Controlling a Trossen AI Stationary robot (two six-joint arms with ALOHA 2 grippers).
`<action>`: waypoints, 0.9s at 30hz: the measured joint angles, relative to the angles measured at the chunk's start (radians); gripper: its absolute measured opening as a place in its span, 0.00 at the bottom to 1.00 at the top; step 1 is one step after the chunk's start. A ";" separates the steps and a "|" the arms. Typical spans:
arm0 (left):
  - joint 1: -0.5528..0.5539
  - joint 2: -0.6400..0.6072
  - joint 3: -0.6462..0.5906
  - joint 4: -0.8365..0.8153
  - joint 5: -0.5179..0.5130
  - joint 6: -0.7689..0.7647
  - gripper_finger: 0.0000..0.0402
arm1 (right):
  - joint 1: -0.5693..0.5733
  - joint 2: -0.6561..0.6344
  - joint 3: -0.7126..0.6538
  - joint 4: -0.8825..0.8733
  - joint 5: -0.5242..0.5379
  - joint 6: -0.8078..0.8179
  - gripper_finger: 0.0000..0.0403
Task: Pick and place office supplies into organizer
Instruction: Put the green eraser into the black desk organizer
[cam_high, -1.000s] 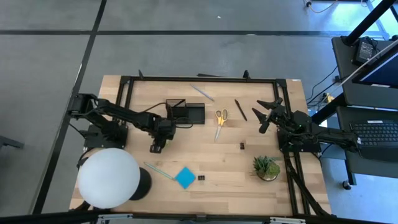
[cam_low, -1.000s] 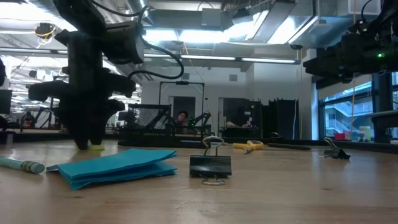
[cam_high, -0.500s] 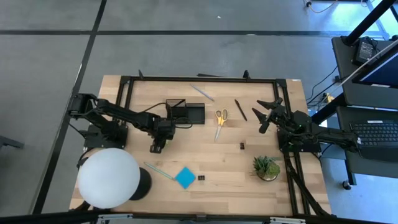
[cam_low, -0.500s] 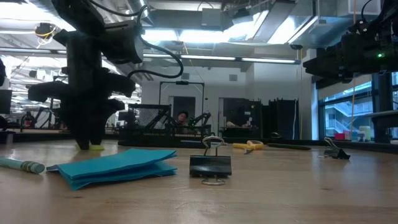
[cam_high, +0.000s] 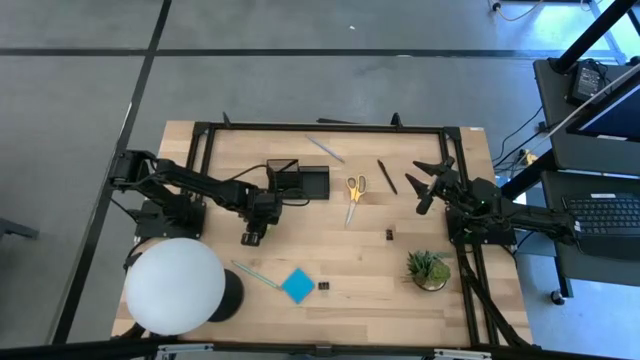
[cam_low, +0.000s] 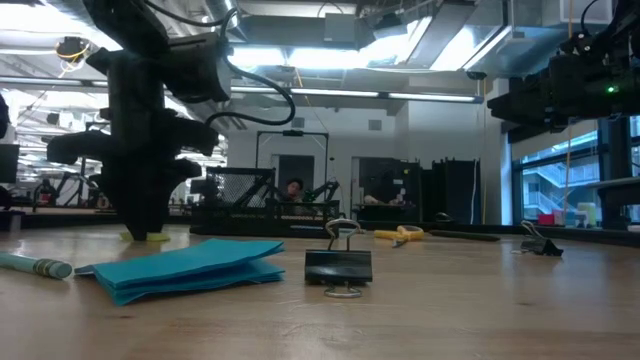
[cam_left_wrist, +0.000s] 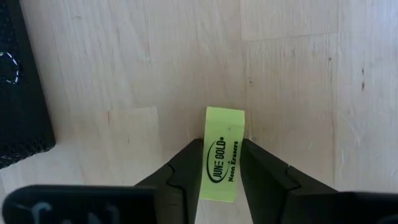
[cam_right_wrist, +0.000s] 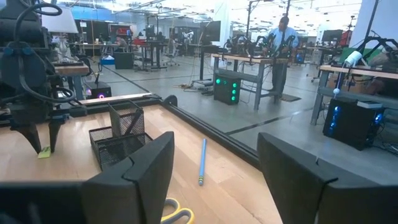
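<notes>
Left end effector (cam_left_wrist: 222, 163) around eraser (cam_left_wrist: 223, 154)

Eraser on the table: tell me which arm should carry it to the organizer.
Left. The left gripper already has its fingers on either side of the yellow-green eraser, down at the table beside the organizer. The right gripper is open, raised, far across the table.

— Where's the eraser (cam_left_wrist: 224, 154)?
— Flat on the wood beside the organizer (cam_high: 300, 182), yellow-green, printed label up.
— The rest?
— Scissors (cam_high: 354, 190), pens (cam_high: 386, 176), blue note pad (cam_high: 296, 285), black clips (cam_high: 325, 287) lie scattered on the table.
</notes>
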 joint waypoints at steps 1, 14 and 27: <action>0.000 0.000 0.000 0.000 0.000 0.000 0.24 | 0.000 0.000 0.000 0.000 0.000 0.000 0.58; 0.000 0.005 0.116 -0.088 0.003 0.006 0.24 | 0.000 0.000 0.000 0.000 0.000 0.000 0.58; 0.007 0.003 0.277 -0.117 -0.285 0.134 0.24 | 0.000 0.000 0.000 0.000 0.000 -0.001 0.58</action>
